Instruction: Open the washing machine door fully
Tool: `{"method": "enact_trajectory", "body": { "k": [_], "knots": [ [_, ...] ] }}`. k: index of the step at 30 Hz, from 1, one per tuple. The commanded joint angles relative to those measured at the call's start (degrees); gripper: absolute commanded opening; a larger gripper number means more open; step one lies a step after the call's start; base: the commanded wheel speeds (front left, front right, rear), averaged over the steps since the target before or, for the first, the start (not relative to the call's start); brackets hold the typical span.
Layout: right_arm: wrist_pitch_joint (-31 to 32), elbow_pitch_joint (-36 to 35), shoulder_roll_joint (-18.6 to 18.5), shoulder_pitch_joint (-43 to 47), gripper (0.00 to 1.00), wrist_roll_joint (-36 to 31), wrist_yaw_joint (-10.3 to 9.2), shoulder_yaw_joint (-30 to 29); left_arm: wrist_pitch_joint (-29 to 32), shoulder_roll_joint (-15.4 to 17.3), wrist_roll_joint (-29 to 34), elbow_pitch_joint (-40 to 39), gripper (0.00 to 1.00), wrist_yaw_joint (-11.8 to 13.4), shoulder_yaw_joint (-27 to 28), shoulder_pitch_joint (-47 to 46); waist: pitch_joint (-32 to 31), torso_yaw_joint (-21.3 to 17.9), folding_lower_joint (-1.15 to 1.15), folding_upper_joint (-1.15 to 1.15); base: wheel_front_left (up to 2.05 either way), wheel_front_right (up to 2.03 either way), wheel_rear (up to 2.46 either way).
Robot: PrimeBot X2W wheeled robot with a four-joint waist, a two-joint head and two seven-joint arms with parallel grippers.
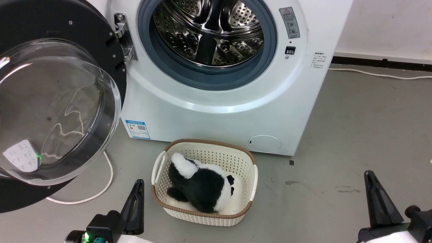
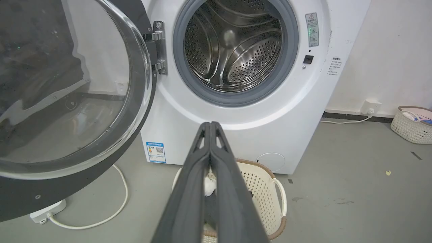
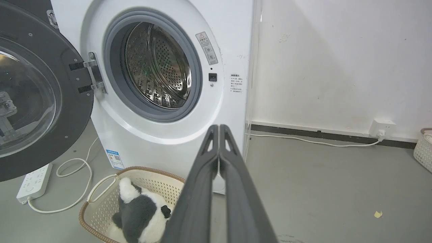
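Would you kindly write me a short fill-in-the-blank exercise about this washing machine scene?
The washing machine door is hinged on the machine's ____ side in the head view.
The black-and-white plush toy lies in the ____.
The left gripper and the right gripper are both ____.
Missing words: left; basket; shut.

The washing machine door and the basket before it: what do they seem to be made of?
The washing machine door: glossy black ring, probably plastic, around a clear bulging window with reflections, likely glass; the hinge shines like metal. The basket: matte cream plastic by its moulded holes, with a brown woven-looking rim.
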Motion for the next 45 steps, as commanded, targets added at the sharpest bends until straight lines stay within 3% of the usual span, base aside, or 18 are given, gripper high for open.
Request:
{"method": "enact_trajectory", "body": {
  "k": [1, 45],
  "knots": [
    [0.53, 0.19, 0.01, -0.65, 0.0, -0.28, 0.01, 0.25, 0.33, -0.17, 0.64, -0.18, 0.0, 0.09, 0.33, -0.58, -0.03, -0.06, 0.0, 0.0, 0.0, 0.0, 0.0],
    [6.06, 1.16, 0.02, -2.74, 0.0, -2.2, 0.02, 3.13, 5.8, -0.66, 3.69, -0.98, 0.0, 0.35, 2.1, -2.13, -0.73, -1.66, -0.01, 0.0, 0.0, 0.0, 0.0]
  ]
}}
